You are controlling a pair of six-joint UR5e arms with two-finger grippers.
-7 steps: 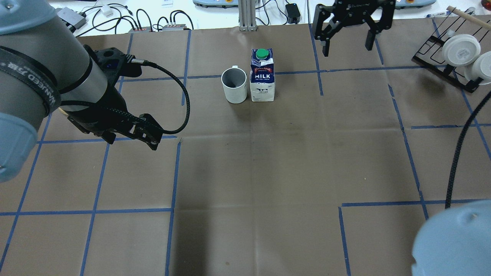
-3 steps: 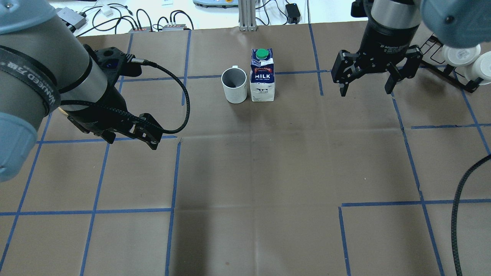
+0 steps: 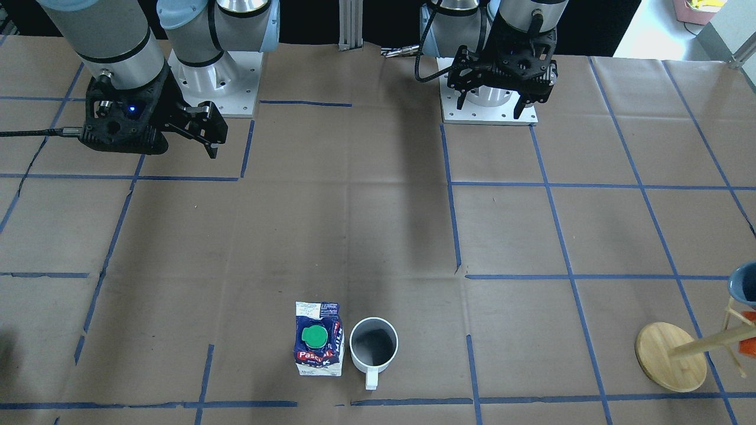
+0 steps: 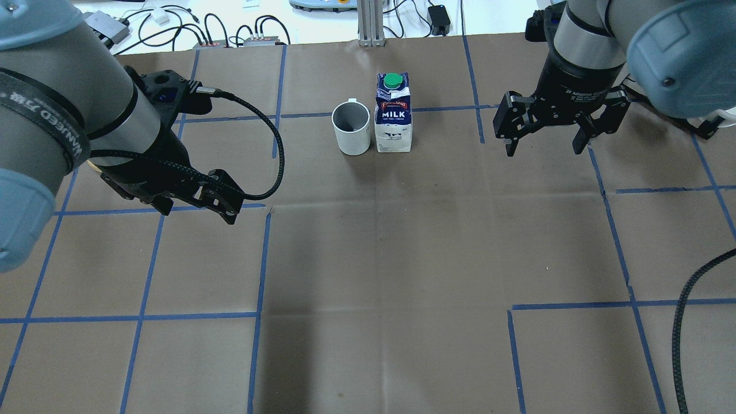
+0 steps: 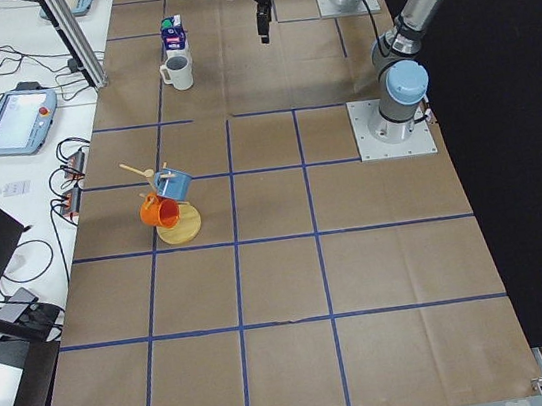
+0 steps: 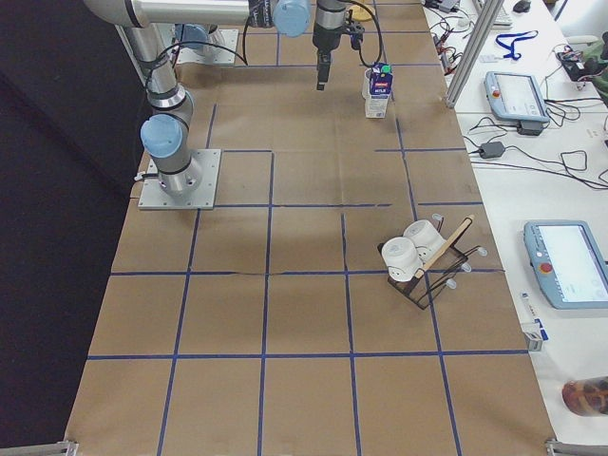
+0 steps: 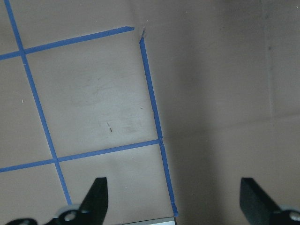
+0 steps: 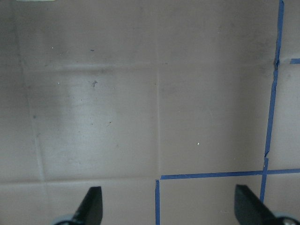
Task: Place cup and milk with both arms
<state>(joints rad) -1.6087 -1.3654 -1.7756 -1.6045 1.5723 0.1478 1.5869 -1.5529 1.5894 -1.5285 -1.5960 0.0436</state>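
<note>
Nearest the robot-side edge of the table (image 4: 402, 259), the left gripper (image 4: 195, 210) hangs over the left half with its jaws spread wide and nothing in them. Slightly farther out over the right half, the right gripper (image 4: 543, 148) is also spread and empty. Both wrist views show only bare paper. Near the middle of the far edge, the cup (image 4: 351, 129) stands upright just beside the milk (image 4: 394, 118), with its handle toward that edge. We can't tell if they touch. We judge each sits on its own arm's side, so neither arm needs to cross over.
</note>
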